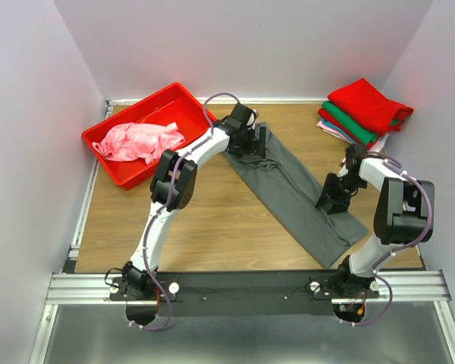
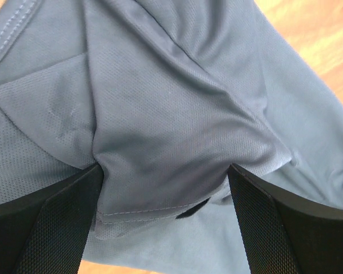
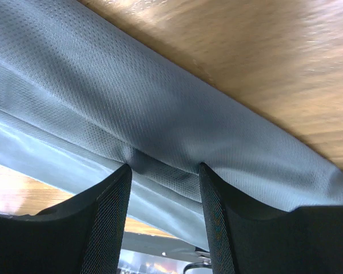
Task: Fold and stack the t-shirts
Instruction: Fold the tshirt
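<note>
The dark grey t-shirt (image 1: 296,193) lies as a long folded strip running diagonally from the table's far centre to the near right. My left gripper (image 1: 250,144) is down on its far end; in the left wrist view the fingers (image 2: 63,222) stand wide apart with bunched grey cloth (image 2: 166,142) between them. My right gripper (image 1: 334,199) is at the strip's right edge; its fingers (image 3: 103,228) stand apart with a fold of the grey cloth (image 3: 160,114) between them. A pink t-shirt (image 1: 140,142) lies crumpled in the bin. Red, green and pale pink folded shirts (image 1: 364,110) are stacked at the far right.
A red plastic bin (image 1: 182,98) stands at the far left of the wooden table (image 1: 205,227). Grey walls close in the sides and back. A metal rail (image 1: 243,287) with both arm bases runs along the near edge.
</note>
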`<state>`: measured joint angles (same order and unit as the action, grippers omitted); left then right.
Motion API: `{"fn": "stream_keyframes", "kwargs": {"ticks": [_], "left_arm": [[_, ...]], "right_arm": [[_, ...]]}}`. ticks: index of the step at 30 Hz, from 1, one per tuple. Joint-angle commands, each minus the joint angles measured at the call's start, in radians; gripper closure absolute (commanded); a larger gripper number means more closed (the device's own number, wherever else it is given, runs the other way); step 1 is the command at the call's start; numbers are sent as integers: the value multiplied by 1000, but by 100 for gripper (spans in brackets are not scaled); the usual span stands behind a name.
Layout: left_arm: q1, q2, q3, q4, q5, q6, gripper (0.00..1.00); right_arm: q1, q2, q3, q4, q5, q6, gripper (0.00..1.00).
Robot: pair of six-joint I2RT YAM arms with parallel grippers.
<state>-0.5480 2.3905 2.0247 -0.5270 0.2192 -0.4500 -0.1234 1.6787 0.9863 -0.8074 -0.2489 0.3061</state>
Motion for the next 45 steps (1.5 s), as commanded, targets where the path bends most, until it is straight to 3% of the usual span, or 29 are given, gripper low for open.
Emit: {"fn": "stream_keyframes", "kwargs": {"ticks": [1,9,15,19,28,38,45], "left_arm": [[40,116,150,-93,16,11,2],[99,170,249,5,118,4,2],[99,119,252,74,141,22,2],[99,29,186,125,106,22,2],[63,-195,-56,133,8,-79,3],[-43,-143,-95,110,43,-96,3],[-44,-94,-164,73,28,-76,3]], "right_arm": [[34,44,34,7,-4,36,42],[99,67,64,4,-12,77,42],[120,23,67,-1,26,103,42],[143,-46,84,-9,109,93,42],[185,-145,8,-27,123,116,42],[205,-169,-104,8,134,151,42],[225,-142,-164,40,109,160,42]]}}
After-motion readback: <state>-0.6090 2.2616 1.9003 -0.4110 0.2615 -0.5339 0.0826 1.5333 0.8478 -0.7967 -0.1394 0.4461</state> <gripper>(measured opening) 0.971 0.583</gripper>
